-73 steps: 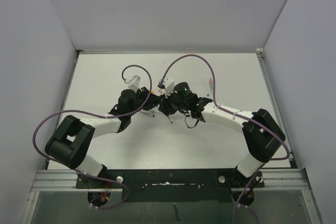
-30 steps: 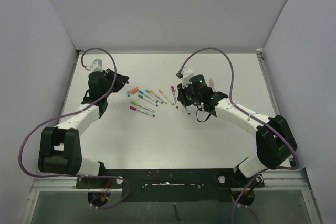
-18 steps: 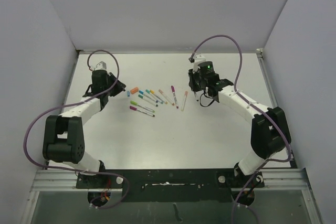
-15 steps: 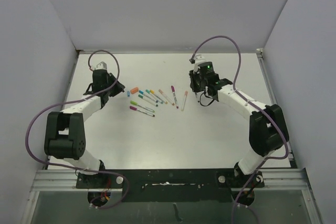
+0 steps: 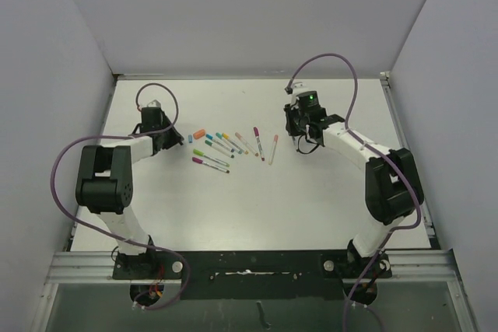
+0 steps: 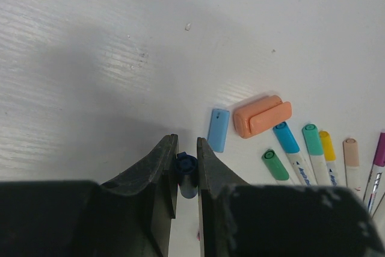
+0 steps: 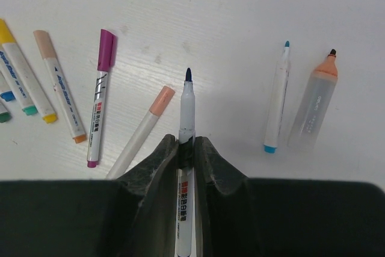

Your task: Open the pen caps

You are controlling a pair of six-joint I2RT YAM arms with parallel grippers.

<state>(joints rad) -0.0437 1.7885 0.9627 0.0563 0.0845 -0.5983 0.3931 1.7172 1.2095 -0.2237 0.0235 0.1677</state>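
White table (image 5: 257, 207): left pincer (image 6: 186, 151) pinches a dark-blue cap (image 6: 187, 176), right pincer (image 7: 186, 142) (well apart) an uncapped pen (image 7: 187, 103).

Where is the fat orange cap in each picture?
Top external: the fat orange cap lies left of the picture's centre, slightly above mid-height.
Left wrist: it is right of centre, beside a light blue cap.
Right wrist: not in it.
Shared landmark: the magenta-capped pen, seen in the top, left wrist and right wrist views.
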